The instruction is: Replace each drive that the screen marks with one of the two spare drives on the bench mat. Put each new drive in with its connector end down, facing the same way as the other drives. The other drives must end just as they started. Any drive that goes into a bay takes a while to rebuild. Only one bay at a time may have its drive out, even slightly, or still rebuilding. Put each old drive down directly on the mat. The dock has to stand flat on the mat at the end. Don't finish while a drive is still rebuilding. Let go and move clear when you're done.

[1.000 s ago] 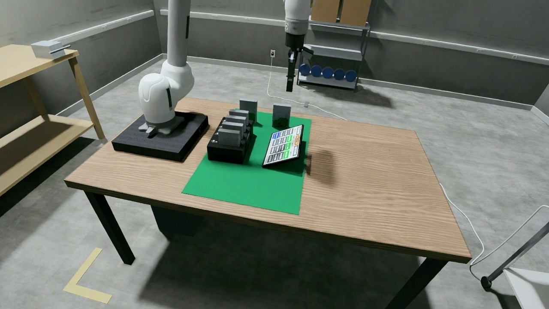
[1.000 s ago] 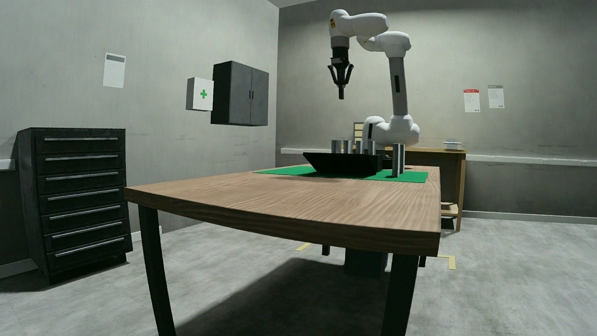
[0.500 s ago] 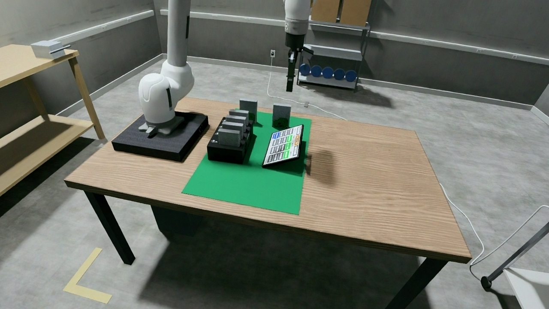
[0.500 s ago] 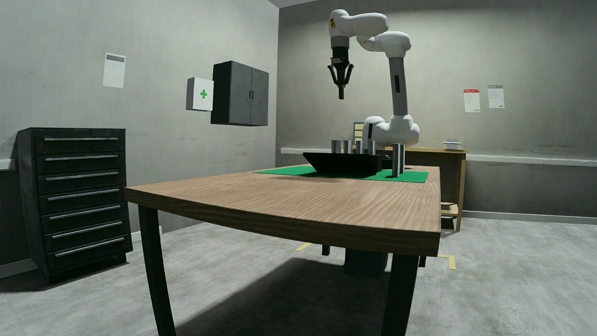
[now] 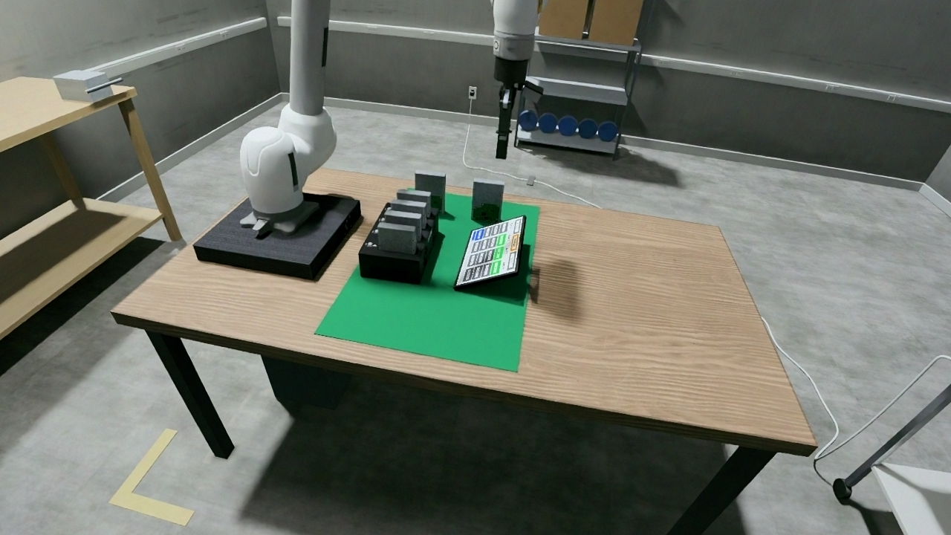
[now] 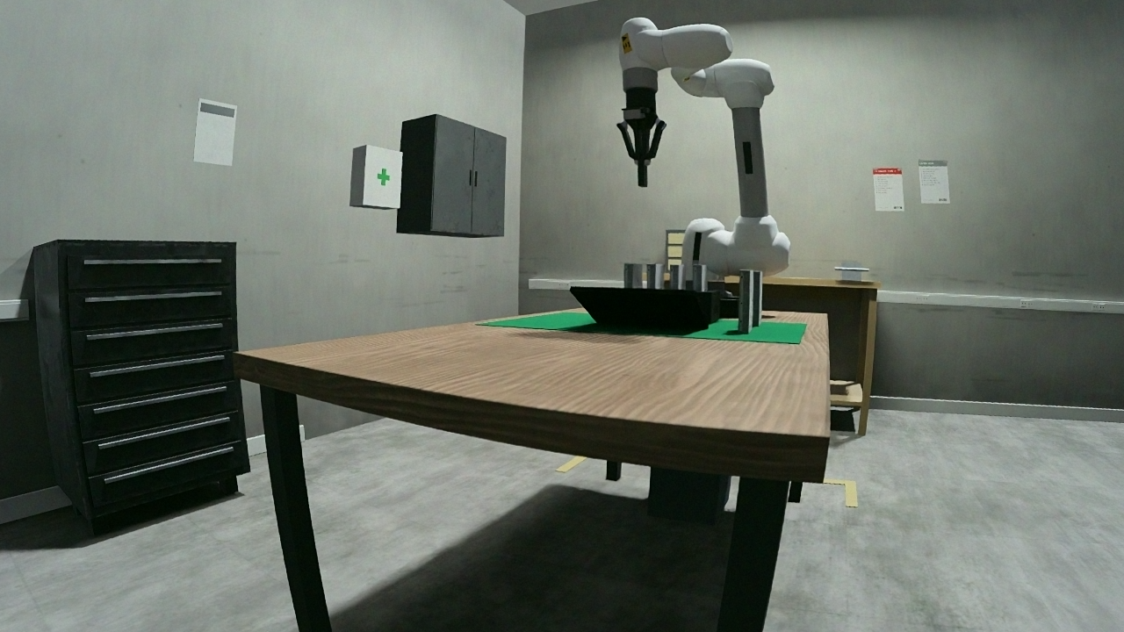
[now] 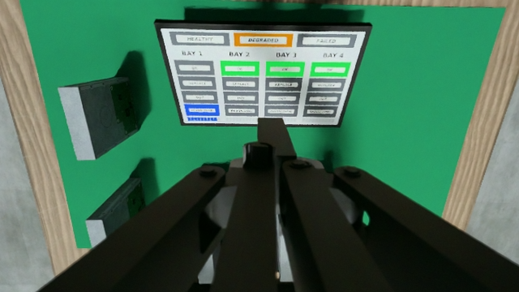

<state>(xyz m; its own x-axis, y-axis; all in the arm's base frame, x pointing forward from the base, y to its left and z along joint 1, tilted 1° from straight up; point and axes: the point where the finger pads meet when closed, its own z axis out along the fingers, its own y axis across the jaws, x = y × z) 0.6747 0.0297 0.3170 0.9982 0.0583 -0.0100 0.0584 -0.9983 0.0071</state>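
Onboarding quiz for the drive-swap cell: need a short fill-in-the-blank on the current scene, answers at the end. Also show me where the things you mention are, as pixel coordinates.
The dock (image 5: 392, 267) holds ____ drives. The orange box on the screen (image 5: 492, 253) (image 7: 263, 75) reads ____. The blue cell sits in the column headed ____. The mat (image 5: 425, 319) (image 6: 774, 333) (image 7: 413, 122) under the screen is ____.

Missing words: four; DEGRADED; BAY 1; green.

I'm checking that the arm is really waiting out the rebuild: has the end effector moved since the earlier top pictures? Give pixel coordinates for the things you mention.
No. The end effector (image 5: 501, 157) (image 6: 643, 185) (image 7: 269, 138) hangs in the same place against the shelf unit (image 5: 628, 79) behind it.
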